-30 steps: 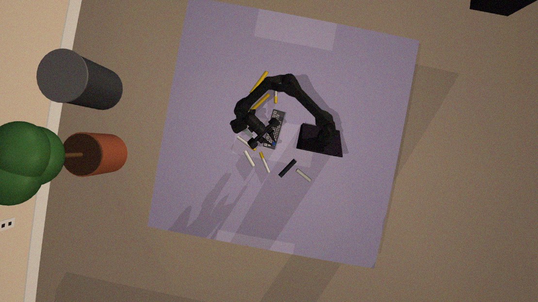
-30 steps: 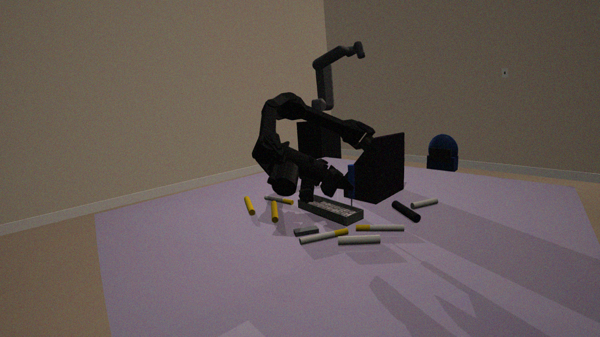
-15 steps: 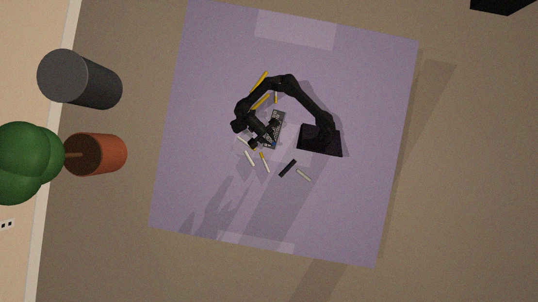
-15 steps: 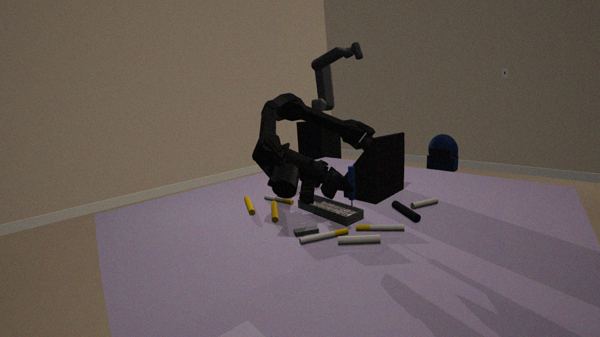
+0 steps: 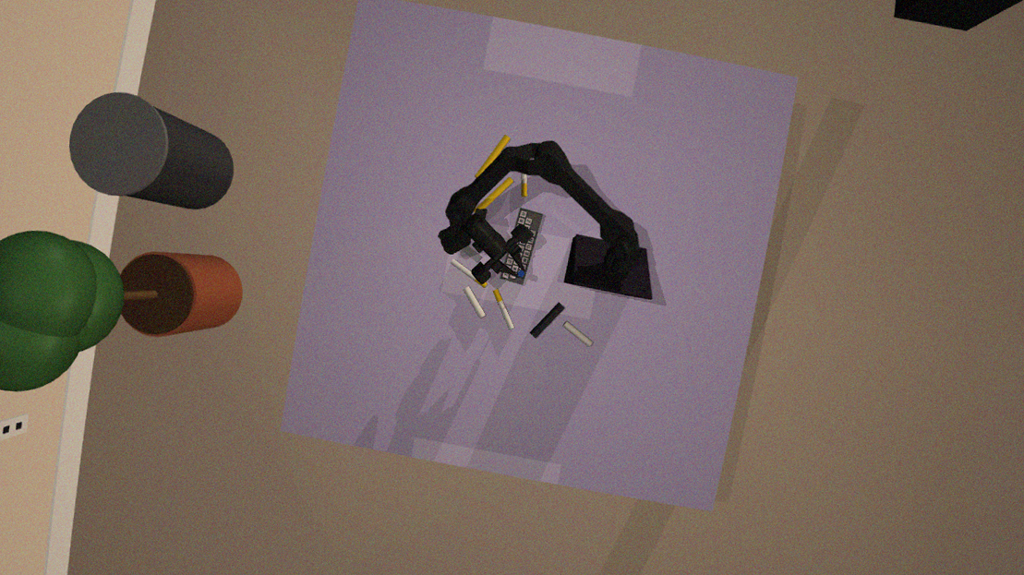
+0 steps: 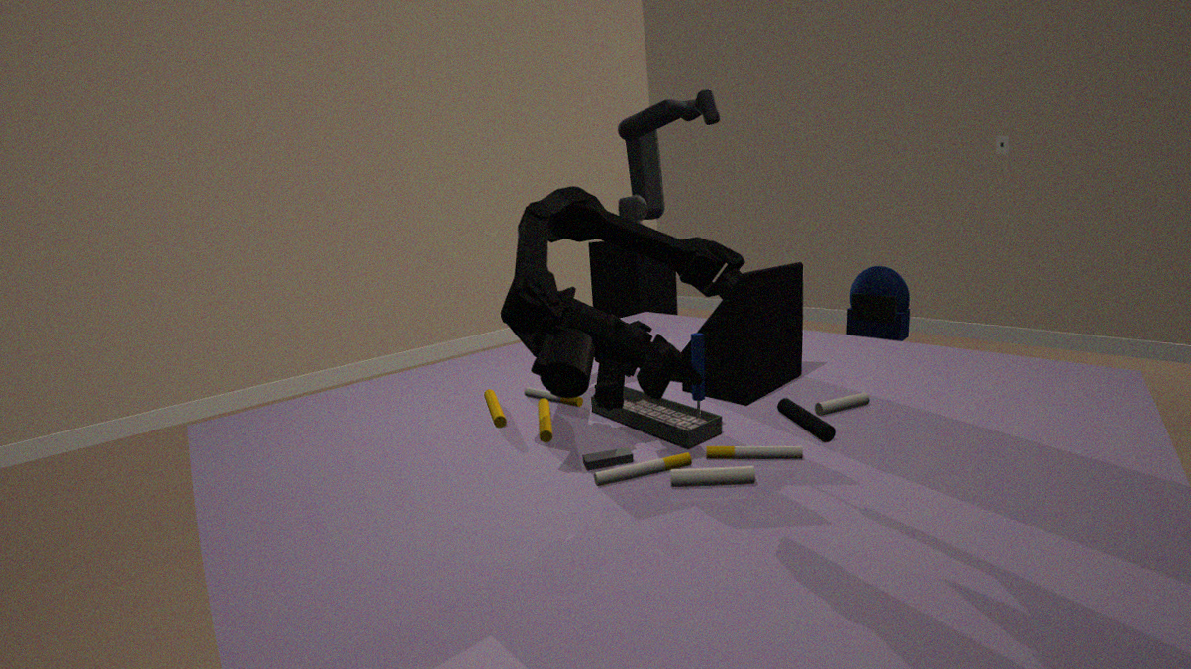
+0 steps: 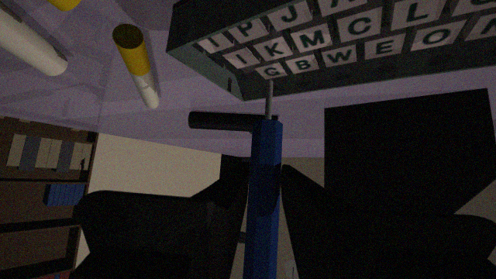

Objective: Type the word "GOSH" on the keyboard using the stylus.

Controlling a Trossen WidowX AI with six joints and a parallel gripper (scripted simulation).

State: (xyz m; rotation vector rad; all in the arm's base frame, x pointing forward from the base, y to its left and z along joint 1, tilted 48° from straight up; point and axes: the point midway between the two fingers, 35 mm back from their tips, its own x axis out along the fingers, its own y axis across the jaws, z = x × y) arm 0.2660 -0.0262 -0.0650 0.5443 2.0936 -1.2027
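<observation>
My gripper (image 5: 518, 268) (image 6: 693, 369) (image 7: 265, 170) is shut on the blue stylus (image 6: 698, 354) (image 7: 267, 141), which stands nearly upright with its thin metal tip down. The dark, high-walled keyboard (image 5: 538, 226) (image 6: 645, 428) (image 7: 205, 71) lies below. In the wrist view the tip meets the near edge of the G key (image 7: 272, 72), at the end of the nearest row. I cannot tell whether it touches or presses the key. The O key (image 7: 437, 36) is farther along that row, past B, W and E. I cannot make out H or S with certainty.
A yellow-and-white cylinder (image 5: 503, 310) (image 6: 755, 451) (image 7: 136, 58) and a white cylinder (image 5: 474, 301) (image 6: 712, 475) lie near the keyboard's G end. A black cylinder (image 5: 547, 320) (image 6: 805, 419) lies beyond. A grey block (image 6: 608, 458) and yellow cylinders (image 6: 495, 407) (image 6: 545, 419) are also on the table.
</observation>
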